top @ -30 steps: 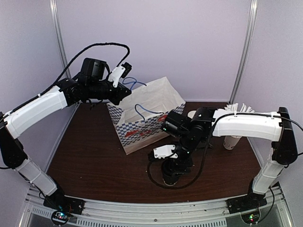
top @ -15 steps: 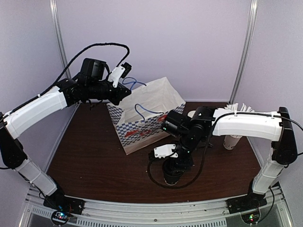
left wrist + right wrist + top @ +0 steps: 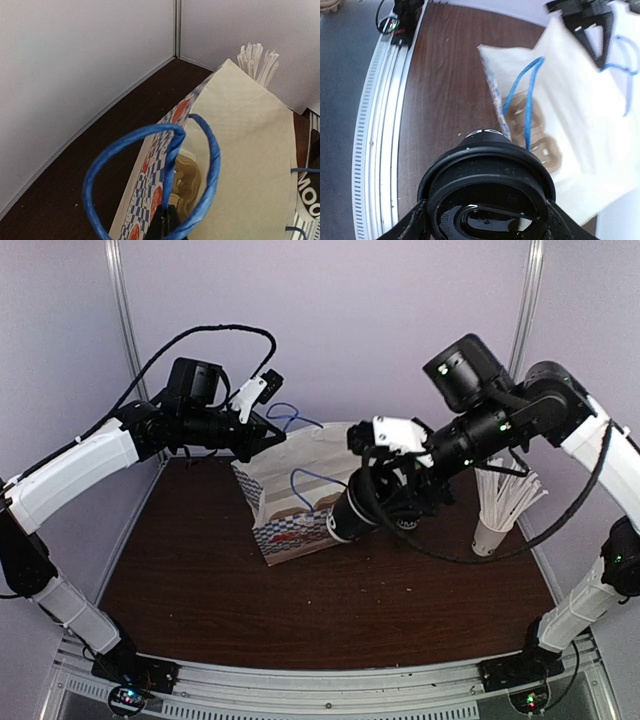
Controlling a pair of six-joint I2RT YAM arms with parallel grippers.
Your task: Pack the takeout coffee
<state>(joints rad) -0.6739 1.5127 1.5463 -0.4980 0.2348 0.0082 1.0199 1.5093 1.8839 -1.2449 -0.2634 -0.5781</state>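
Observation:
The takeout coffee, a black cup with a black lid, hangs tilted in the air just right of the paper bag. My right gripper is shut on it, one finger on each side of the lid. Its base points toward the bag's open mouth. My left gripper is shut on the bag's blue handle and holds it up, with the fingertips pinched at the loop's bottom. A brown cup carrier lies inside the bag.
A white cup of paper-wrapped straws stands at the right, behind the bag in the left wrist view. The bag's second blue handle hangs loose. The metal rail runs along the table's near edge. Walls close in on three sides.
My right arm has risen off the table with the cup and swung up toward the bag's mouth. The bag has shifted a little and its top is pulled more open.

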